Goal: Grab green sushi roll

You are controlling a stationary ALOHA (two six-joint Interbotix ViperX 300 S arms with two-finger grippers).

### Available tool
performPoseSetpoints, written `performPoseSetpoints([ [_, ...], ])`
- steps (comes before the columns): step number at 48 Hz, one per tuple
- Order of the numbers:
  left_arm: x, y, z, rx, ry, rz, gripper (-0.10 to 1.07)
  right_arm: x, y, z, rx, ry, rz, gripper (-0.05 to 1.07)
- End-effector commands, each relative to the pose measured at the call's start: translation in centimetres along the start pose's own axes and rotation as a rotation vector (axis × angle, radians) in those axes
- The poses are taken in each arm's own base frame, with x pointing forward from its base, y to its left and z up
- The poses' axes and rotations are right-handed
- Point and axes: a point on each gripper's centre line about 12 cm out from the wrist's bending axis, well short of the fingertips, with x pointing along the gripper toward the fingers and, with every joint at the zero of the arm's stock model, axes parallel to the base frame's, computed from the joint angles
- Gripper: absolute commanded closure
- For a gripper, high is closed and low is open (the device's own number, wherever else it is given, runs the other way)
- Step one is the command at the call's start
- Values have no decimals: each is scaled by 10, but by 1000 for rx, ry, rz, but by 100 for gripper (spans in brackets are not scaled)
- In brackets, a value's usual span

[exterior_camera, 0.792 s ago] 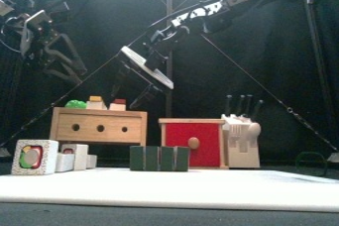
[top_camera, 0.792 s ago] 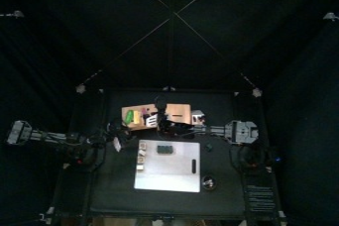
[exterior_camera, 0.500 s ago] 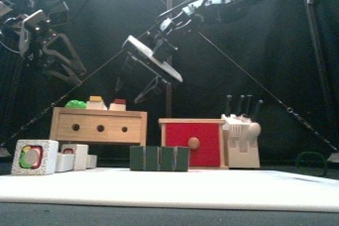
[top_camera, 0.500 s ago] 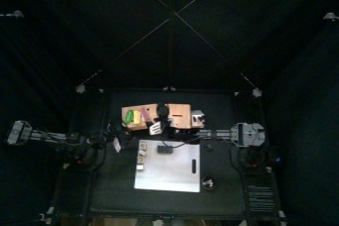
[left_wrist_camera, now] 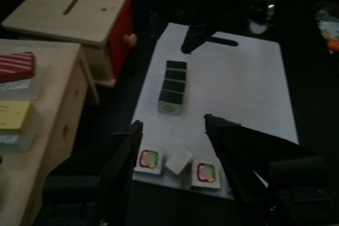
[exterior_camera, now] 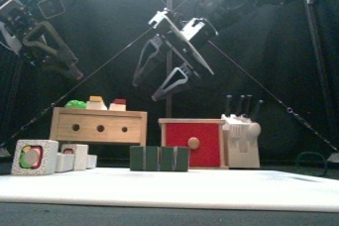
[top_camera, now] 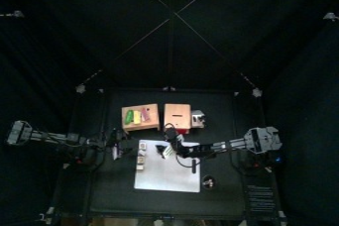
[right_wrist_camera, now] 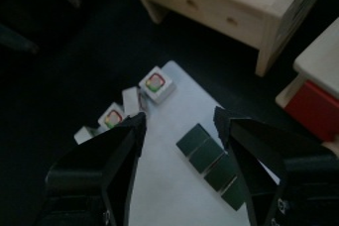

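The green sushi roll (left_wrist_camera: 173, 83), a dark, blocky piece in a short row, lay toward 11 o'clock on the smooth white mat (left_wrist_camera: 252, 81). The pale wooden box (exterior_camera: 99, 125) stood at its 10 o'clock. The right gripper (exterior_camera: 172, 56), jaws spread wide, had swung from over the boxes to above it. The left gripper (left_wrist_camera: 172, 141) hung agape.

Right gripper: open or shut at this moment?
Open. The right gripper hangs above the table with its jaws spread wide and nothing between them; its wrist view shows the green pieces below.
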Motion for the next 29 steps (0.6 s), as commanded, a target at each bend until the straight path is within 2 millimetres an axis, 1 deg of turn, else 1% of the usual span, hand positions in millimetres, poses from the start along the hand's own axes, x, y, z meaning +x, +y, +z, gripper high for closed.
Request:
performPoseSetpoints([
  [1,0,-5,3,0,-11,-42,8,-14,12,4,-30,-7,94,13],
  [7,1,-6,1,-22,-2,-59,8,-15,12,-2,-37,16,136,13],
  [10,1,-6,0,-38,1,-58,8,-17,12,2,3,22,149,13],
  [14,2,-5,0,-52,5,-52,8,-16,3,9,82,31,140,13],
  [18,3,-4,-1,-63,8,-46,8,-14,-2,11,110,35,139,13],
  [25,5,-3,-3,-74,21,-43,8,-14,-1,13,123,40,162,13],
  [29,7,-3,-4,-72,32,-38,8,-14,-2,13,173,50,162,13],
])
